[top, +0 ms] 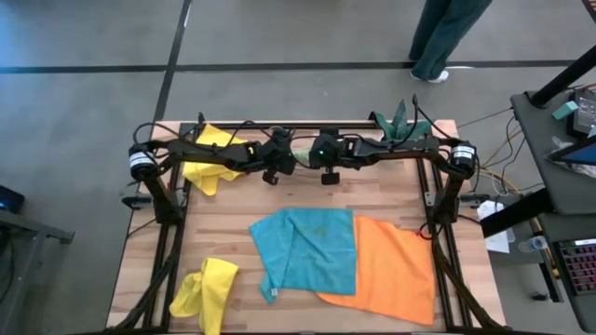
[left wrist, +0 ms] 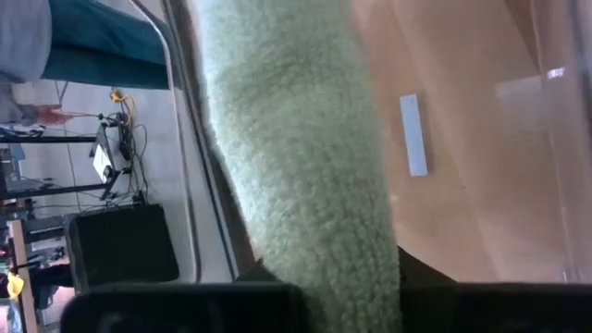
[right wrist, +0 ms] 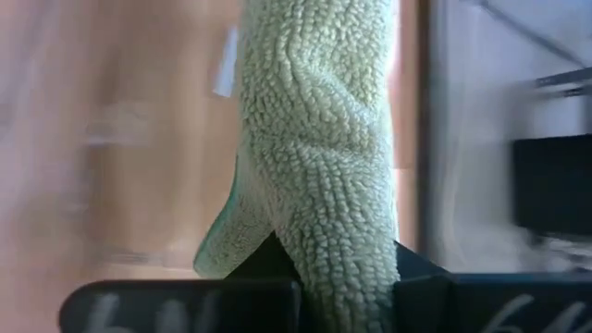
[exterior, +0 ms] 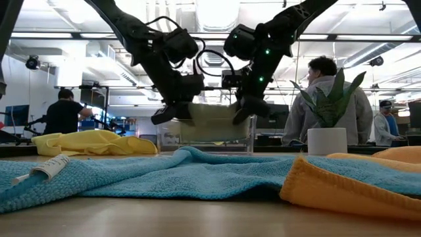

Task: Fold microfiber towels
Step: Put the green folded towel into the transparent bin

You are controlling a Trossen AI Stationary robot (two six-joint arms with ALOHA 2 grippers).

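Turquoise towel [exterior: 164,172] and orange towel [exterior: 355,184]: spread nearest, front of tabletop [top: 233,209]. Sage towel [exterior: 210,122]: stretched between left pincer [exterior: 172,110] and right pincer [exterior: 245,108], both clamped on it, above clear tray [exterior: 250,141] at the rear. Lower evenly, tension equal. Towel mostly hidden by arms from above.
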